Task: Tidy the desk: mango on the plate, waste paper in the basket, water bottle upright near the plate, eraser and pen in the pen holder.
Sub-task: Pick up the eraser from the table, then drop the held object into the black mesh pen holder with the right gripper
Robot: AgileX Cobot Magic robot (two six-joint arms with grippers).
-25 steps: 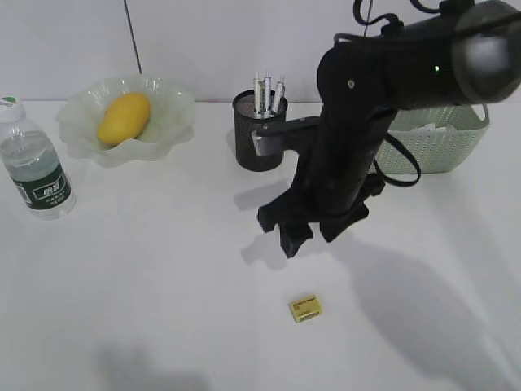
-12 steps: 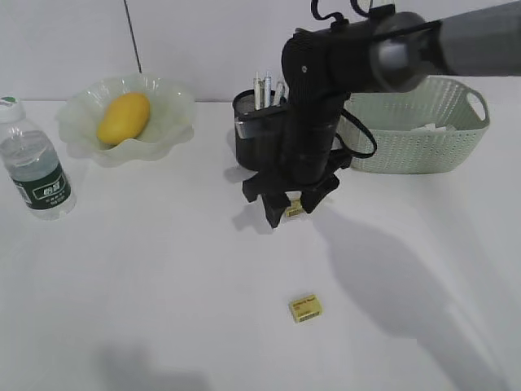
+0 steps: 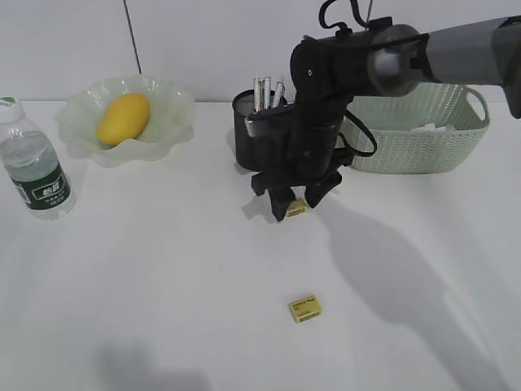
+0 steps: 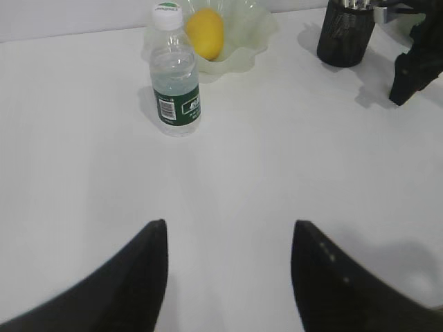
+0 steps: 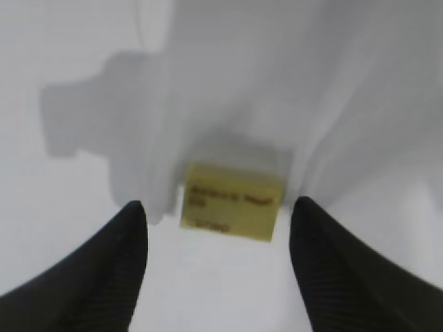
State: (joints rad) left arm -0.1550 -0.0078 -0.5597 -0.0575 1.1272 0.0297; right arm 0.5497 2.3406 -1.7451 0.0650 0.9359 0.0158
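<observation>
R gripper (image 5: 216, 242) wide open astride yellow eraser (image 5: 231, 200), print unreadable; L gripper (image 4: 228, 273) open, empty.

Eraser (image 5: 232, 201) print blurred (unreadable).

Backdrop: plain pale wall (image 3: 203, 41), full width, top of exterior view. Thin dark line (image 3: 132, 37) on wall, upper left, slightly slanted; cable or seam, cannot tell.

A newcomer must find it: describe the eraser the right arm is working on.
Start at the black mesh pen holder at the back of the desk. Just in front of it, the right gripper hangs with open jaws around a small yellow eraser. The other yellow eraser lies alone, nearer the front edge.
</observation>
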